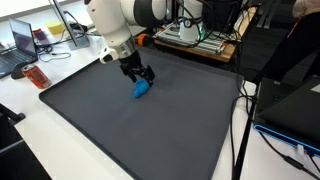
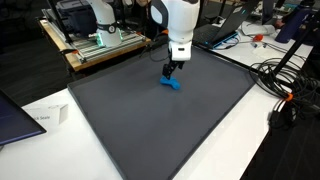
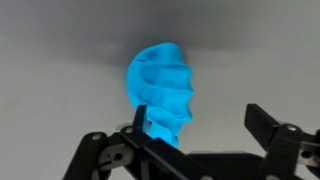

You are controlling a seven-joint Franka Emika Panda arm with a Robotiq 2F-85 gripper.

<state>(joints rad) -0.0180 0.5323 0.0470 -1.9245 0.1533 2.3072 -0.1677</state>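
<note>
In an exterior view, the hand (image 1: pixel 138 76) hangs low over the dark mat (image 1: pixel 120 135) that covers most of the white worktop (image 1: pixel 30 125). Its fingers are spread and point down at a small blue ridged object (image 1: pixel 141 90). This object lies on the mat, toward the mat's far edge and just under the fingertips. Off the mat's far left corner stands an open laptop (image 1: pixel 22 42).

In an exterior view from the opposite side, the hand (image 2: pixel 172 70) is directly above the blue ridged object (image 2: pixel 172 83), which rests on the dark mat (image 2: pixel 150 125) in its far half. A tangle of cables (image 2: pixel 285 95) lies off the mat's right edge.

In the wrist view, the hand (image 3: pixel 198 120) is wide apart and grips nothing. The blue ridged object (image 3: pixel 162 85) lies on the mat, closer to the left finger (image 3: pixel 140 118), which overlaps its lower end. Whether they touch cannot be told. The right finger (image 3: pixel 258 118) stands clear of it.
</note>
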